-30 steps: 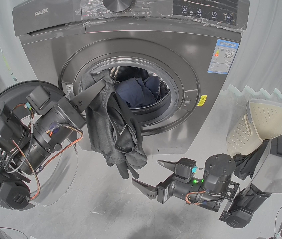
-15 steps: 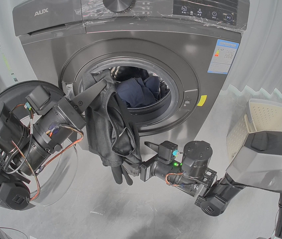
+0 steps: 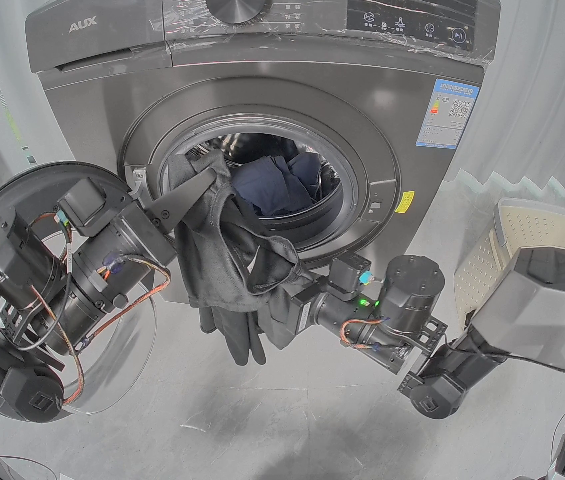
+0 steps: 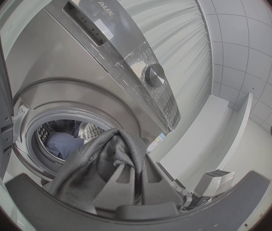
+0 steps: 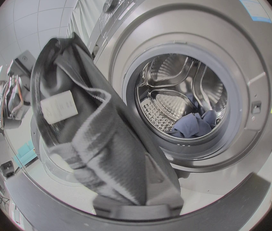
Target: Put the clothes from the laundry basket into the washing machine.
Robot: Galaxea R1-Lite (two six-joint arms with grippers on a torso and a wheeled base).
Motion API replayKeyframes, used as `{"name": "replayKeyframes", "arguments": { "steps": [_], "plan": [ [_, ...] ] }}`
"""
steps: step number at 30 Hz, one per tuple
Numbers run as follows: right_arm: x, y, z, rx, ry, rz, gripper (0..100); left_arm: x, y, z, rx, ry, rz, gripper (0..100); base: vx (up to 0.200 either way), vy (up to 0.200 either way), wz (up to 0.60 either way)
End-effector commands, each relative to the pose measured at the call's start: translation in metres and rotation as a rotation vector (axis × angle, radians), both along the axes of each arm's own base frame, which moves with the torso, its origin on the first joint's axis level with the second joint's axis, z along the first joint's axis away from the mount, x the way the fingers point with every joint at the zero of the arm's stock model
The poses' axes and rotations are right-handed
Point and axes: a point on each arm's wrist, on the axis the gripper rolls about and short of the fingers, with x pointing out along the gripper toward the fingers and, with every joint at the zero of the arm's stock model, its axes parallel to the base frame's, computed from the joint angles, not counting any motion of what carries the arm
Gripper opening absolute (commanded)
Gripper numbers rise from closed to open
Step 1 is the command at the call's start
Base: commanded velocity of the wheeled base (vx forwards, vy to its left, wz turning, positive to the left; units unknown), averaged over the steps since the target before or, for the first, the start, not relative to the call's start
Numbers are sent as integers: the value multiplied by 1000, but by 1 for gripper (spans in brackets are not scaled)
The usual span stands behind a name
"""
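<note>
A dark grey garment (image 3: 229,255) hangs in front of the washing machine (image 3: 389,101), at the left rim of its open drum. My left gripper (image 3: 202,185) is shut on the garment's top edge; the left wrist view has cloth (image 4: 104,164) bunched over the fingers (image 4: 123,183). From the lower right, my right gripper (image 3: 289,291) is buried in the garment's lower folds and holds them raised; in the right wrist view the fabric (image 5: 104,138) drapes over its fingers. Blue clothes (image 3: 272,185) lie inside the drum (image 5: 193,124). The cream laundry basket (image 3: 529,241) stands at the right.
The round machine door (image 3: 2,201) stands open at the left, behind my left arm. Grey floor (image 3: 262,421) lies in front of the machine. Pale curtains hang behind and to the right.
My right gripper, open and low a second ago, rose up and left into the garment's hanging end and closed, lifting that end toward the drum. The left gripper shifted slightly lower.
</note>
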Motion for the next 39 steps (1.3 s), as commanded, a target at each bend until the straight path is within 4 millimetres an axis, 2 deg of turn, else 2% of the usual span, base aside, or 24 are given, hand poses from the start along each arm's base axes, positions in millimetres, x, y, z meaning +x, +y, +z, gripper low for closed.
{"name": "replayKeyframes", "arguments": {
  "steps": [1,5,8,13,19,22,23,28,29,30,31,32,39],
  "plan": [
    [-17,-32,33,27,-30,-33,0,3,-2,-8,15,28,-2,0,0,0,0],
    [-35,-62,45,13,-22,-61,0,6,-4,-16,33,55,-4,0,0,0,0],
    [-50,-74,52,18,-27,-56,0,6,-6,-19,38,61,-10,0,0,0,0],
    [-64,-88,68,55,-56,-58,0,-2,-13,-25,67,71,-42,0,0,0,0],
    [-63,-92,80,82,-94,-72,0,-12,-20,-32,118,62,-72,0,0,0,0],
    [-65,-94,87,100,-113,-66,0,-15,-26,-47,167,101,-102,0,0,0,0],
    [-64,-95,87,99,-113,-70,0,-12,-27,-52,179,117,-106,100,0,0,0],
    [-63,-93,90,108,-126,-60,0,6,-40,-97,286,227,-98,100,0,0,0],
    [-63,-93,90,110,-128,-58,0,7,-41,-99,294,231,-97,100,0,0,0],
    [-64,-92,91,116,-135,-57,0,10,-43,-111,328,254,-91,100,0,0,0],
    [-64,-92,91,117,-135,-58,0,10,-43,-112,329,256,-89,100,0,0,0],
    [-64,-93,95,123,-146,-62,0,14,-44,-123,358,277,-85,100,0,0,0],
    [-63,-95,103,144,-170,-72,0,17,-45,-133,380,302,-82,100,0,0,0]
  ]
}}
